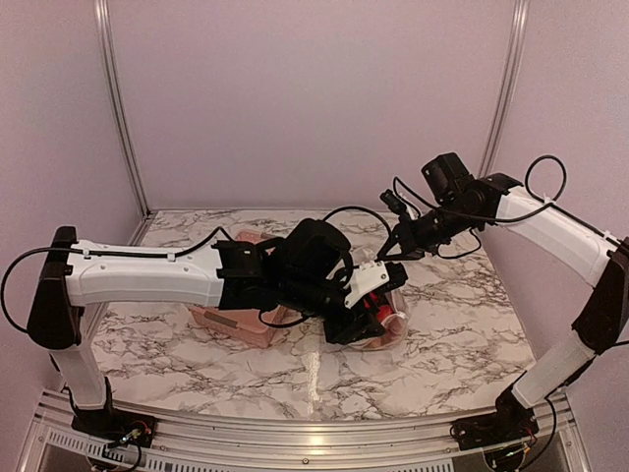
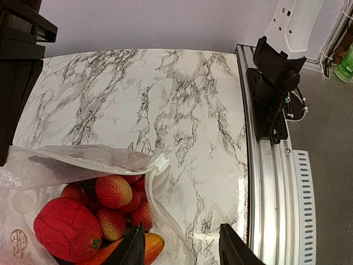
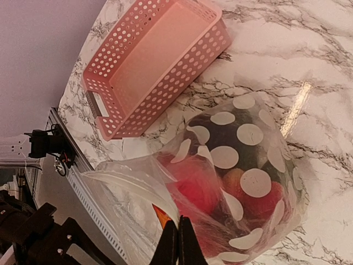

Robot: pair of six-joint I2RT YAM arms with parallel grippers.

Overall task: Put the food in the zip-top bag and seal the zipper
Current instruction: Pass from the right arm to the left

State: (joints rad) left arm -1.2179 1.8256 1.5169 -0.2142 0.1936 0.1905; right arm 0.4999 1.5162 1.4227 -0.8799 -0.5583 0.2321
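The clear zip-top bag (image 3: 193,165) with white dots lies on the marble, mouth towards the near rail; it also shows in the top view (image 1: 385,323). Inside it are a red tomato (image 2: 66,229), strawberry-like pieces (image 2: 113,190), an orange carrot piece (image 2: 153,245) and a dark eggplant (image 3: 212,135). The whitish zipper (image 2: 160,163) runs along the mouth edge. My left gripper (image 2: 182,248) is open at the bag's mouth corner, one finger over the food. My right gripper (image 3: 177,243) is shut on the bag's upper mouth edge, holding it up.
The pink lattice basket (image 3: 154,55) stands just left of the bag, under my left arm in the top view (image 1: 231,323). The right arm's base (image 2: 276,83) and the metal rail (image 2: 270,193) lie along the table's near edge.
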